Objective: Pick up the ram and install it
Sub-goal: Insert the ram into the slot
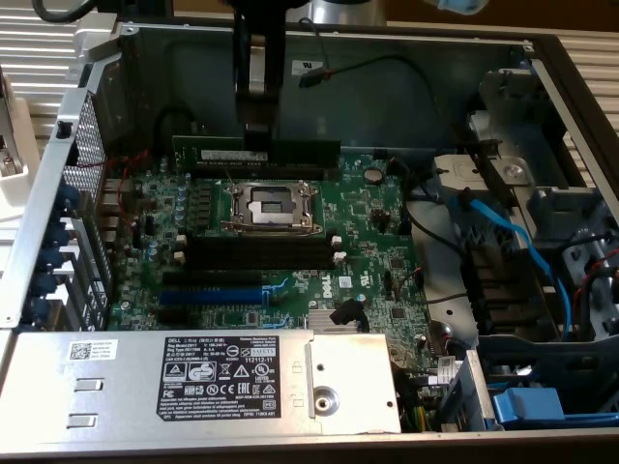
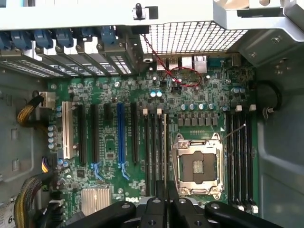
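Tool (image 1: 259,133) pinched almost closed on the ram (image 1: 218,153), gripping its top edge mid-length so the stick stays level, edge-down, lined up along the black slots (image 2: 151,152) beside the CPU socket (image 2: 197,164)

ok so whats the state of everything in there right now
cpu socket: bare, no cooler over it
ram: upright on its long edge beside the cpu socket, gripped; seated or not, cannot tell
end effector: shut on the ram
black slots: empty
blue slot: empty
case: lying flat, side panel off
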